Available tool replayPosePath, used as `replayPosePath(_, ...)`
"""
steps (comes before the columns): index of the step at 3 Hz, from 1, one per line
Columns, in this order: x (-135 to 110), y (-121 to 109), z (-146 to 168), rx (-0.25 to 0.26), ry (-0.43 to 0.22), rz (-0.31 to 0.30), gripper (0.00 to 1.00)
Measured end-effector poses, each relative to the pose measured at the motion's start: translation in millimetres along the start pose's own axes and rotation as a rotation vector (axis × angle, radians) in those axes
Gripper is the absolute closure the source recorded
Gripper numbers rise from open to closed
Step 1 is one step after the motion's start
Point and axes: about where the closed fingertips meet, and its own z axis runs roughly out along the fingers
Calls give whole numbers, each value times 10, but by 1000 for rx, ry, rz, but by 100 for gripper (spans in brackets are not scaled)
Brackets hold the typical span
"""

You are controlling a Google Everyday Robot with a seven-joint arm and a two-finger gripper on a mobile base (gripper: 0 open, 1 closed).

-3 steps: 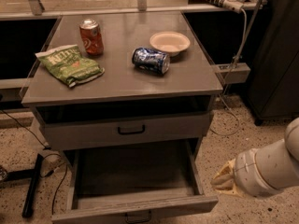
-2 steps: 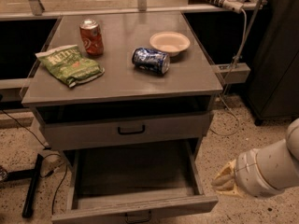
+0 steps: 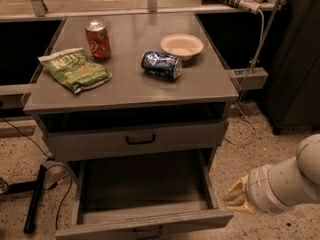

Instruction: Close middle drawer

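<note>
The middle drawer of the grey cabinet is pulled far out toward me. Its deep boxy inside looks empty, and its small black handle sits at the bottom edge of the view. Above it, the top drawer with the same black handle is shut. My gripper, at the end of a thick white arm, hangs low at the right. It is just beside the open drawer's front right corner and appears apart from it.
On the cabinet top lie a red can, a green chip bag, a blue can on its side and a beige bowl. Cables and a black bar lie on the floor at the left. A dark cabinet stands at the right.
My arm and gripper have sunk slightly at the right. The drawer stands open as before.
</note>
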Motion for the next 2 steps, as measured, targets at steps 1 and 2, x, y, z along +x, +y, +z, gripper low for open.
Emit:
replayPosePath(1,193,-6,373,-6,-32,62,100)
replayPosePath(2,346,12,749,-6,-68,100,100)
